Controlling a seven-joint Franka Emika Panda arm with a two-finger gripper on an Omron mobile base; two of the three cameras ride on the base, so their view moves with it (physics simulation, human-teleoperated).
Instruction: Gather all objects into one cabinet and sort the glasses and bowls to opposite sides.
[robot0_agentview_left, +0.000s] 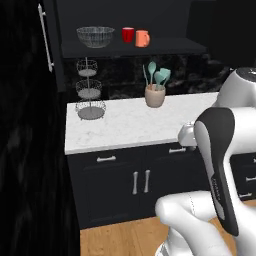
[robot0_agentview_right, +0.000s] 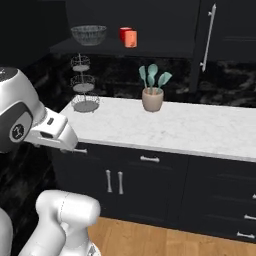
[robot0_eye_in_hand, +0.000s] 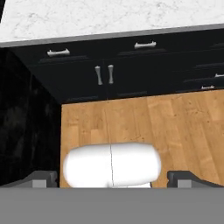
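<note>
A: Gripper (robot0_eye_in_hand: 112, 178) state?
B: Jaws spread wide, holding nothing, pointed down at the wood floor (robot0_eye_in_hand: 175, 127) before the black drawers (robot0_eye_in_hand: 144, 46).
A: Task items?
B: Striped bowl (robot0_agentview_left: 95, 36), red cup (robot0_agentview_left: 128, 34), orange mug (robot0_agentview_left: 142, 38) stand on the cabinet shelf (robot0_agentview_left: 165, 47), well above and beyond the gripper, past the table (robot0_agentview_left: 125, 125).

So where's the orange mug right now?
The orange mug stands on the dark shelf of the upper cabinet, just right of the red cup, with the striped bowl further left, above the utensil pot.
</note>
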